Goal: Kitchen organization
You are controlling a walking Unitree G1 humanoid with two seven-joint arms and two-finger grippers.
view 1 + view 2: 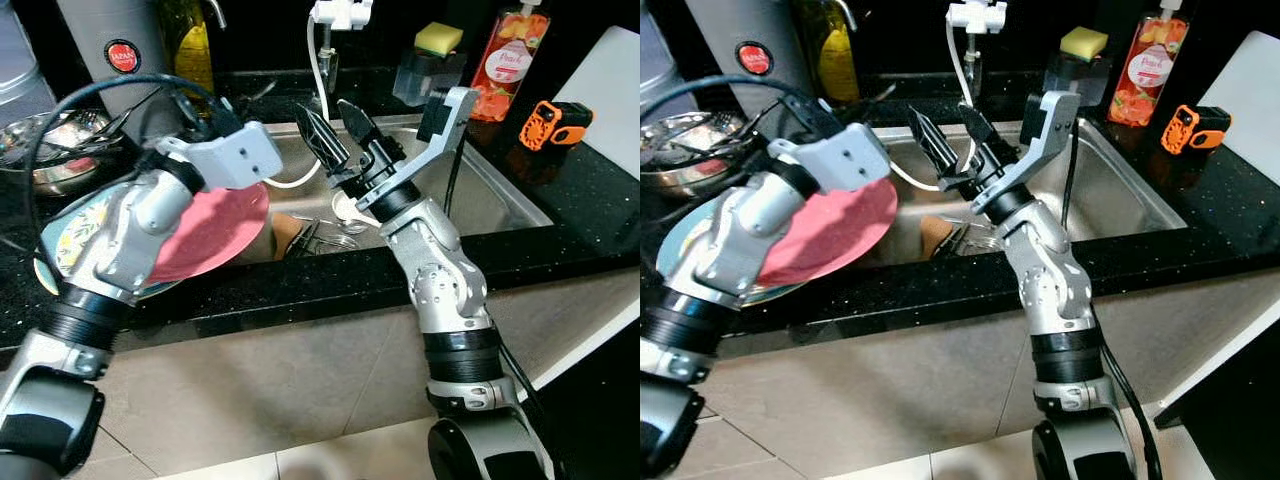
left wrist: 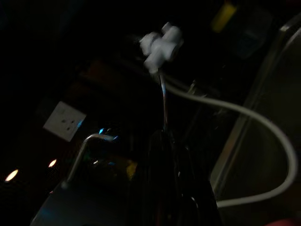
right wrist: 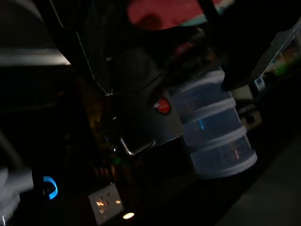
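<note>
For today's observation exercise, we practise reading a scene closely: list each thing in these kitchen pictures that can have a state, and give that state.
Right gripper: open, empty, raised over the sink.
Left gripper: fingers too dark to judge.
Pink plate: tilted at the sink's left edge, behind the left arm.
Sink: holds dishes.
Soap bottle: upright.
Sponge: resting on its holder.

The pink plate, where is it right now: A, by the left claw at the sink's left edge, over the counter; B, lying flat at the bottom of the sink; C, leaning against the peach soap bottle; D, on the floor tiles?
A: the pink plate sits tilted under the left arm near the left claw, over the black counter at the left edge of the sink.
</note>
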